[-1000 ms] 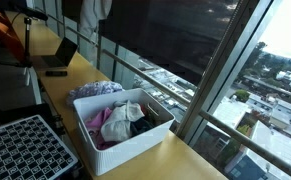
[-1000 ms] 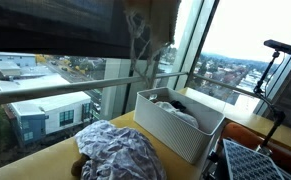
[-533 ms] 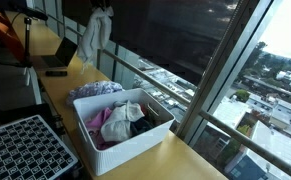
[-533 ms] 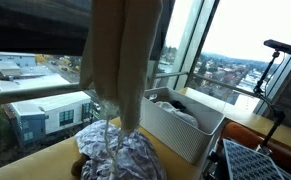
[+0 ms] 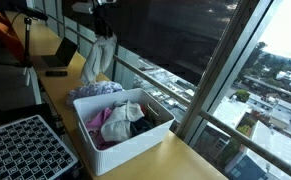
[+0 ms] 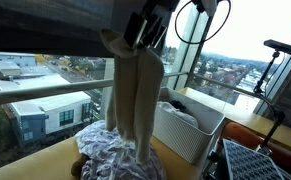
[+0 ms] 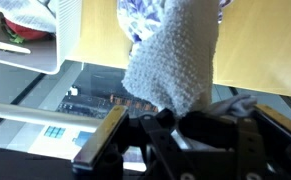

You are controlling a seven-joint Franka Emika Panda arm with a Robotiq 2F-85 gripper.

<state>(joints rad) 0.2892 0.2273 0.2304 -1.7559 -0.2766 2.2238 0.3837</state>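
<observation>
My gripper (image 5: 103,12) (image 6: 145,30) is shut on the top of a beige terry towel (image 5: 98,58) (image 6: 135,100), which hangs straight down in long folds. The towel's lower end reaches a crumpled blue-and-white patterned cloth (image 5: 97,89) (image 6: 113,156) lying on the yellow counter. In the wrist view the towel (image 7: 175,55) runs away from the gripper (image 7: 175,118) and covers most of the patterned cloth (image 7: 148,14). A white slatted basket (image 5: 135,146) (image 6: 185,135) full of clothes stands right beside the pile.
A black-and-white patterned board (image 5: 23,150) (image 6: 257,162) sits beside the basket. A laptop (image 5: 59,58) lies at the counter's far end. Window glass and a rail (image 6: 45,92) run close along the counter edge (image 7: 95,40).
The gripper has come down into view with the towel. The towel's lower end dropped from high above the counter onto the patterned cloth.
</observation>
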